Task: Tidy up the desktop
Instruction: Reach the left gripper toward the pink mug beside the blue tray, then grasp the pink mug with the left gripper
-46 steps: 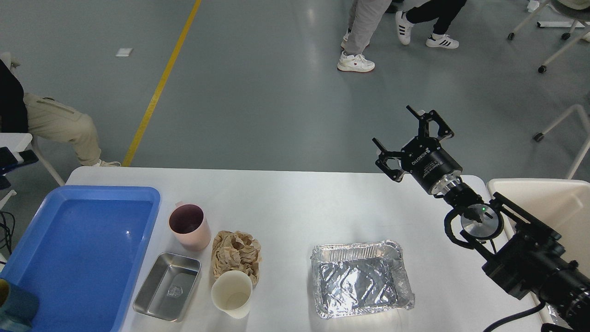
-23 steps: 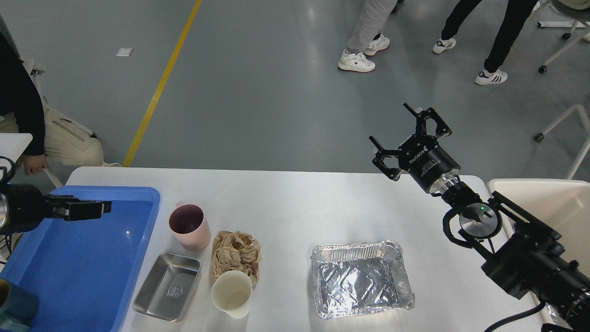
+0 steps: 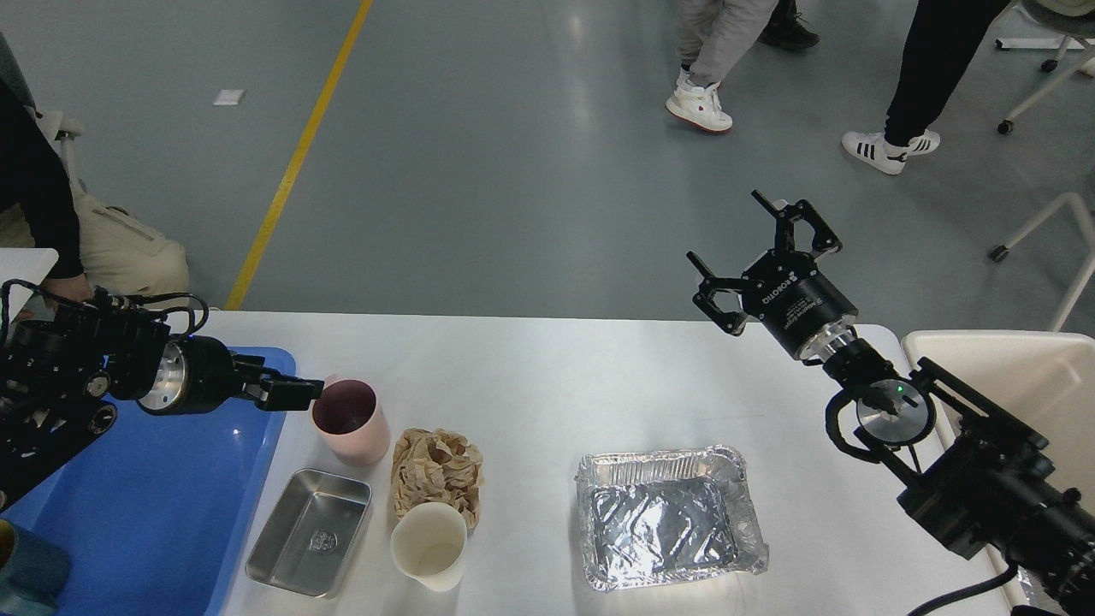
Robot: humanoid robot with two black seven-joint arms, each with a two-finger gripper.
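Observation:
The white desktop [image 3: 547, 376] fills the lower half of the head view. On it stand a pink cup [image 3: 346, 421], a crumpled brown paper wad [image 3: 438, 469], a cream paper cup [image 3: 428, 544], a small steel tray [image 3: 310, 530] and an empty foil tray [image 3: 667, 518]. My left gripper [image 3: 299, 392] reaches in over the blue tray [image 3: 145, 496], its tip right at the pink cup's left rim; its fingers overlap side-on. My right gripper [image 3: 724, 227] hangs open and empty above the desktop's far right edge.
A cream-coloured bin [image 3: 1018, 376] stands off the desktop's right end. A dark teal object [image 3: 30, 569] sits in the blue tray's near left corner. People walk on the grey floor beyond the table, and one sits at the far left.
My left arm has come in from the left and travelled right across the blue tray to the pink cup's rim. The right gripper has barely moved. The people behind have walked on.

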